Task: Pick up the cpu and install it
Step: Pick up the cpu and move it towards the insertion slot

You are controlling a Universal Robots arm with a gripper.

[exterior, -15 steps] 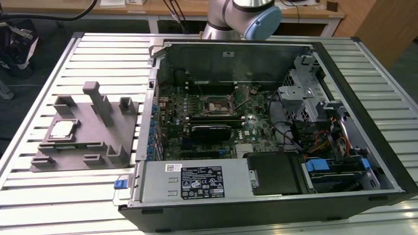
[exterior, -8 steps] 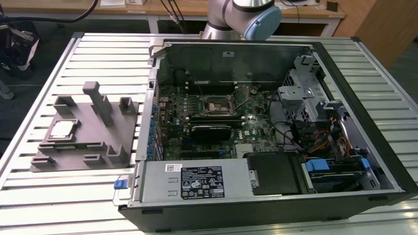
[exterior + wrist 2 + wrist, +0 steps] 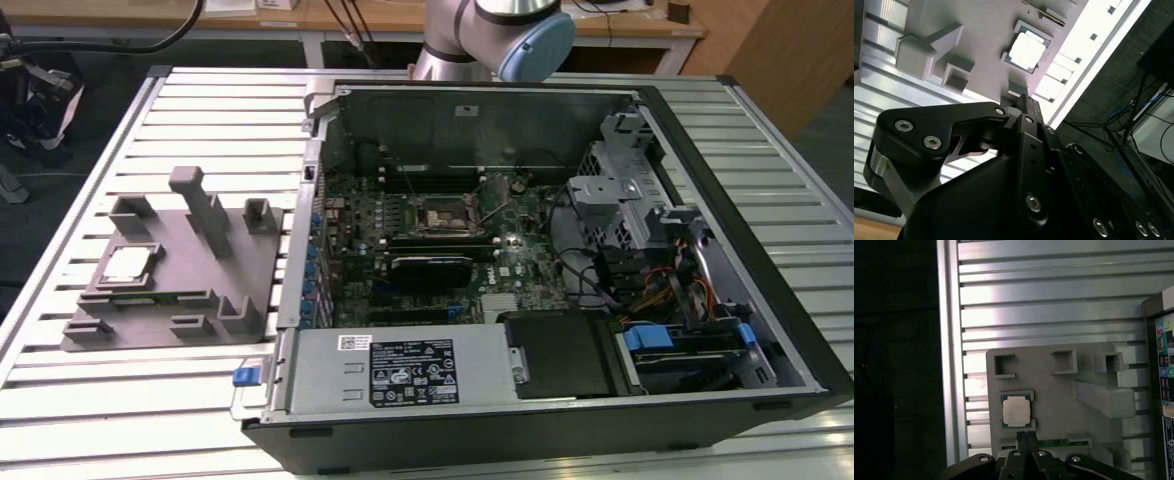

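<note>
A slatted metal desk (image 3: 147, 400) carries an open computer case (image 3: 441, 120) and, on the exterior view's left, a grey holder block (image 3: 187, 290). The cpu (image 3: 127, 264) lies flat in a shallow recess of that block (silvery top up). Inside the case, the board's square socket (image 3: 438, 212) sits near the middle. In the first wrist view the gripper (image 3: 1024, 436) hangs above the block, its fingers (image 3: 1020, 440) pressed together and holding nothing, clear of the cpu (image 3: 1016, 410).
</note>
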